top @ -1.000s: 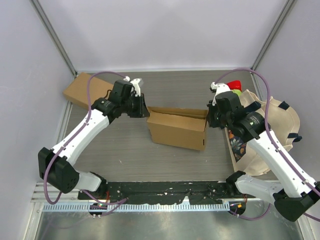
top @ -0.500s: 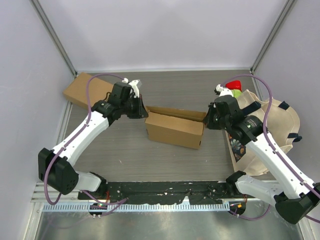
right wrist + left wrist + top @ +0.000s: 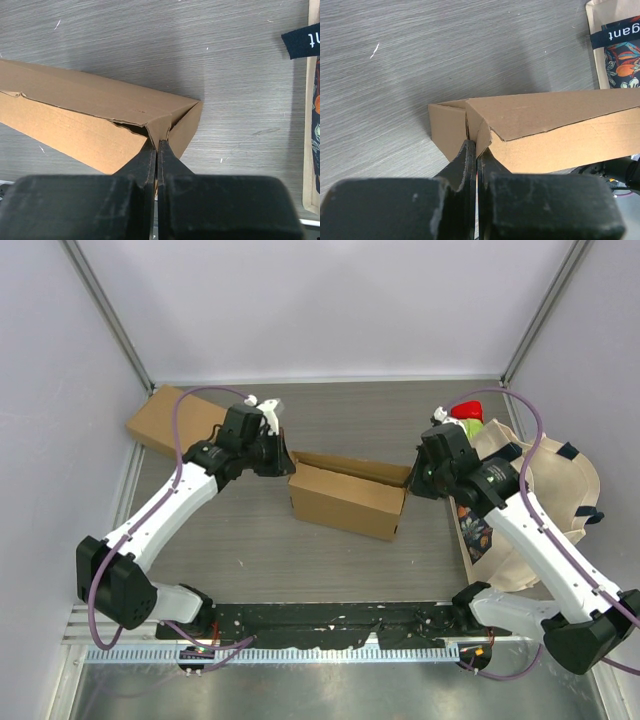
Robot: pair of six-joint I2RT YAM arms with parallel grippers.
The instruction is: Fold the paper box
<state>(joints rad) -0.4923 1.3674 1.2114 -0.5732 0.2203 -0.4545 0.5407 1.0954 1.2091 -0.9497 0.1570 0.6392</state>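
The paper box [image 3: 345,498] is a brown cardboard carton, half opened, lying mid-table between the two arms. My left gripper [image 3: 284,466] is shut on the box's left end flap; in the left wrist view its black fingertips [image 3: 468,150] pinch the cardboard edge of the box [image 3: 555,125]. My right gripper [image 3: 412,478] is shut on the right end flap; in the right wrist view the gripper [image 3: 158,145] clamps the corner fold of the box [image 3: 75,120]. The box's top flaps stand partly open.
A flat brown cardboard piece [image 3: 170,420] lies at the back left by the wall. A beige tote bag [image 3: 545,495] with a red and green item [image 3: 468,412] and a printed pouch [image 3: 478,530] sits at the right. Grey walls enclose the table.
The left gripper has closed on the box's left flap. The box and the right gripper have shifted slightly to the left.
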